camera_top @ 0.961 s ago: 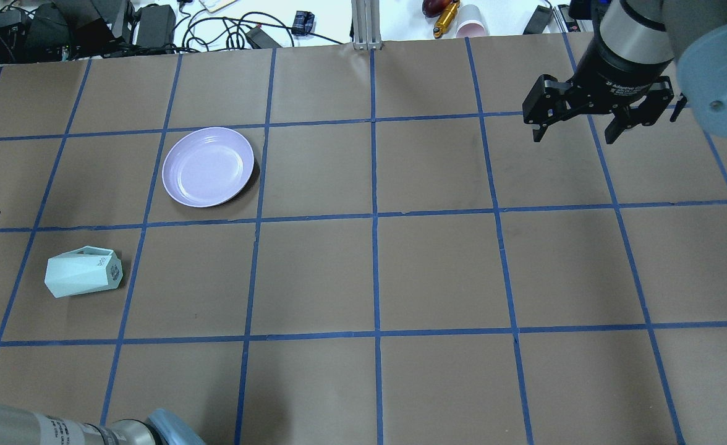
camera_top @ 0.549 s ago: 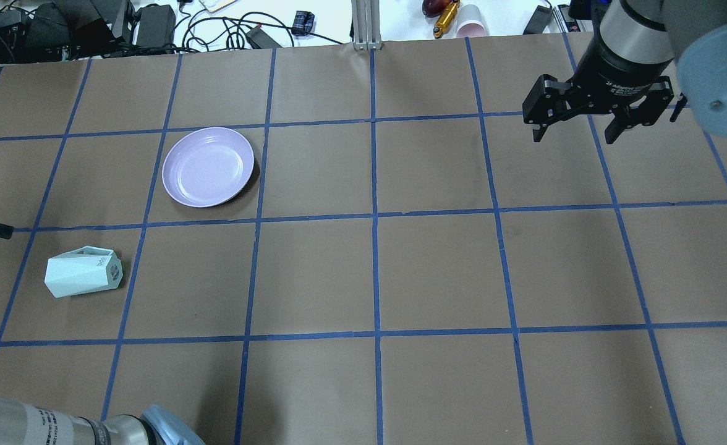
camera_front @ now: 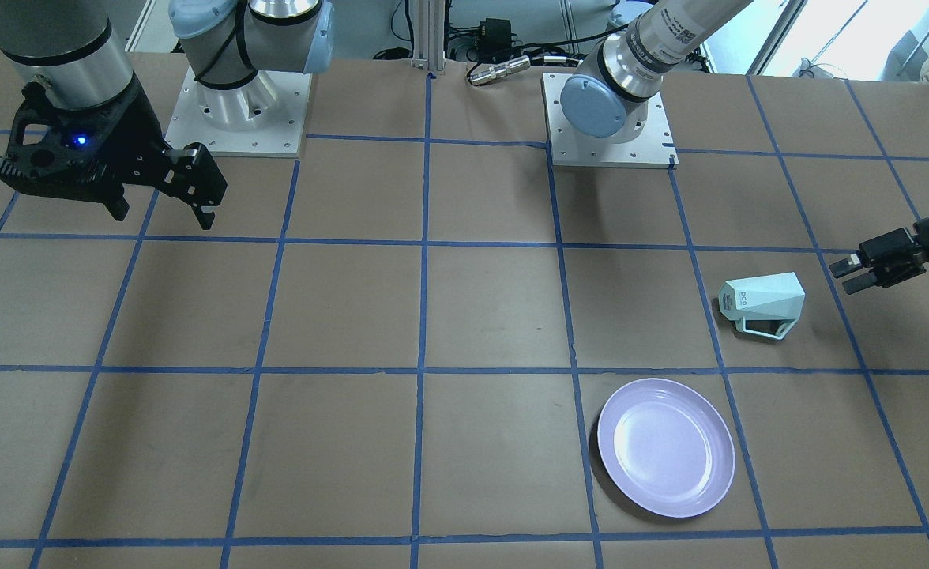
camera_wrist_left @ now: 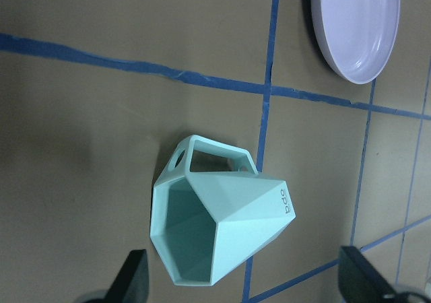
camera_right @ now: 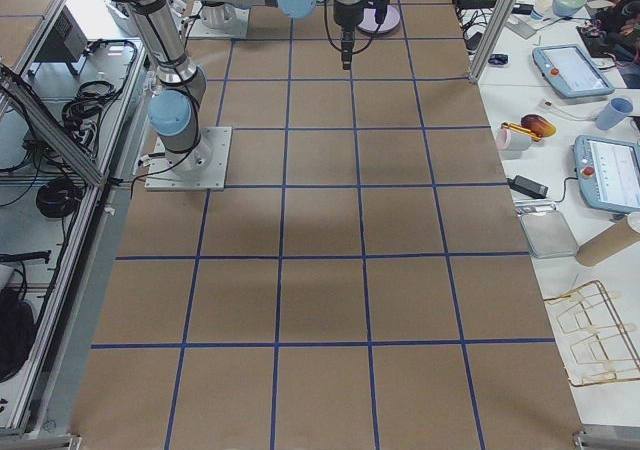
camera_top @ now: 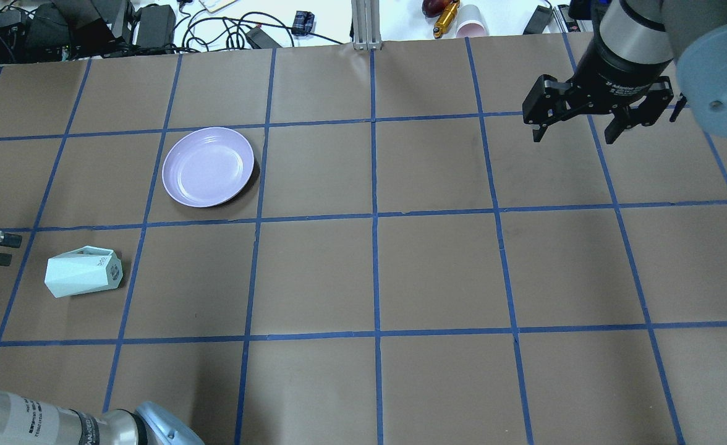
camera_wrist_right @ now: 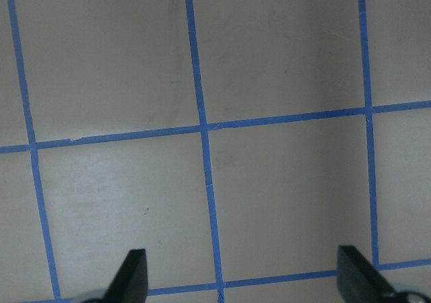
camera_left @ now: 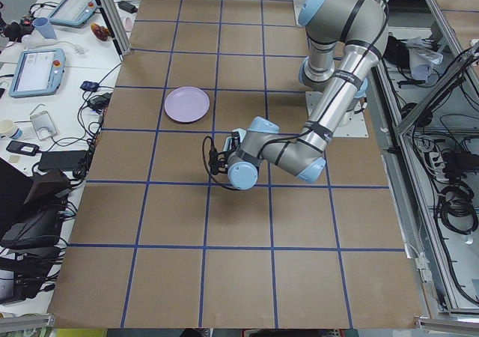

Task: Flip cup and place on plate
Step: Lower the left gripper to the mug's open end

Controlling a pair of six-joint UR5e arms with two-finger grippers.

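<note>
The mint-green faceted cup (camera_top: pixel 84 272) lies on its side on the table's left part, handle toward the far side. It also shows in the front view (camera_front: pixel 763 302). In the left wrist view the cup (camera_wrist_left: pixel 215 232) has its teal open mouth turned toward the camera. The lavender plate (camera_top: pixel 208 166) sits empty one square beyond it, also in the front view (camera_front: pixel 666 446). My left gripper (camera_top: pixel 4 248) is open, level with the cup's mouth and a short gap to its left (camera_front: pixel 842 278). My right gripper (camera_top: pixel 573 137) is open and empty, hanging above the table's right part.
The table is brown paper with a blue tape grid. Cables, adapters and a pink cup (camera_top: pixel 471 21) lie beyond the far edge, by an aluminium post (camera_top: pixel 363 25). The arm bases (camera_front: pixel 235 103) stand on the robot's side.
My left gripper has come down, nearer the cup's mouth. Cup, plate and right arm have not moved.
</note>
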